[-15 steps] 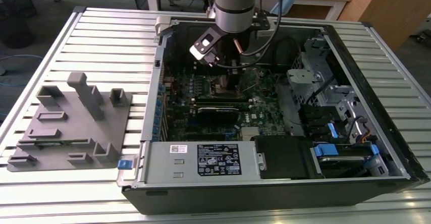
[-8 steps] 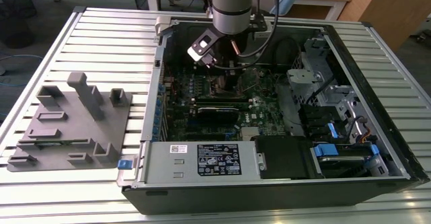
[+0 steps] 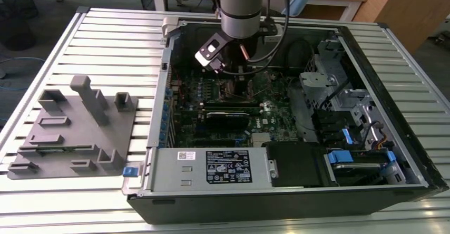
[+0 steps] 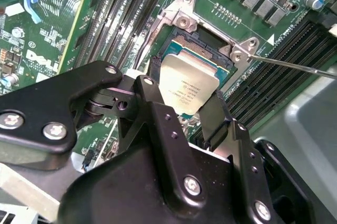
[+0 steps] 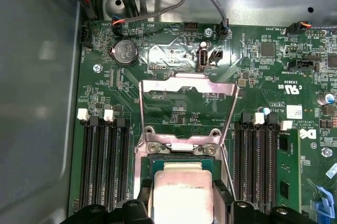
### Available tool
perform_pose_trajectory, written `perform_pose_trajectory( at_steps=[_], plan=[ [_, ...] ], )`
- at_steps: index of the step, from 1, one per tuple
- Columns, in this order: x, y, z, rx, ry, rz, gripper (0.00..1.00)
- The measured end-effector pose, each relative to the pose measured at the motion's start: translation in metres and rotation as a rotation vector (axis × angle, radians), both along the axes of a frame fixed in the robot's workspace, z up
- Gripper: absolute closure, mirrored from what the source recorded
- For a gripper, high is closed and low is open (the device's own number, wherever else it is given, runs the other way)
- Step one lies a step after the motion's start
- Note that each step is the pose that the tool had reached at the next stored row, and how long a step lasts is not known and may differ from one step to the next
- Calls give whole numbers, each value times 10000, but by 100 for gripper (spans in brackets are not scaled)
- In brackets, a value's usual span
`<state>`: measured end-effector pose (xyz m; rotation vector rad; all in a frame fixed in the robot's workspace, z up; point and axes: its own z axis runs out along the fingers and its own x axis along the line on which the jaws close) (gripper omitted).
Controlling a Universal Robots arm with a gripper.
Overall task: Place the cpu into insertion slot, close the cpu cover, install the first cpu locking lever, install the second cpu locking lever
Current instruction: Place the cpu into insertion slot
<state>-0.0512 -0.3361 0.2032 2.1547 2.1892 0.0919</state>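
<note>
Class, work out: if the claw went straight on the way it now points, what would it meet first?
Probably the insertion slot, directly beneath the cpu that the claw grips. How much gap lies between them is unclear.

We are counting one cpu (image 4: 187, 84), one insertion slot (image 4: 201, 42), one cpu cover (image 5: 184, 87), one gripper (image 4: 181, 103), one coin battery (image 5: 125, 53), two banks of memory slots (image 5: 105, 161) (image 5: 258, 161), one computer case (image 3: 281, 202), one grey fixture (image 3: 70, 134)

cpu (image 4: 188, 84) over insertion slot (image 4: 202, 46)
</note>
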Motion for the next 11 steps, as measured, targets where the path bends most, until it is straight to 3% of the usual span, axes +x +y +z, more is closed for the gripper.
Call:
perform_pose_trajectory(
  at_steps=[11],
  plan=[
    [0, 2, -51, 0, 0, 0, 46]
  ],
)
